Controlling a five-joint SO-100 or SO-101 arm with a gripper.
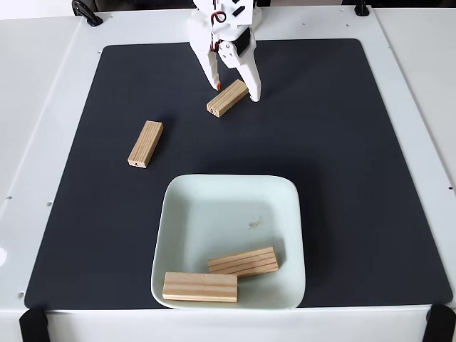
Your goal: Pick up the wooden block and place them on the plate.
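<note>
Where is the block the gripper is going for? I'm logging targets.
In the fixed view, the wooden block lies top centre on the black mat, between the gripper fingers.

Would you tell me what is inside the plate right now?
Inside the plate lie two wooden blocks, near its lower edge, touching. A small speck marks the middle. The plate surface beneath the blocks is covered.

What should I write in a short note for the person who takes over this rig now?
Gripper: open, fingers down on either side of the far end of one wooden block on the dark mat; not lifted.
Second loose block: on the mat, left in the fixed view.
Plate: holds two blocks near its front edge.
Done: two on the plate. Left: two, starting with the one at the gripper.
</note>
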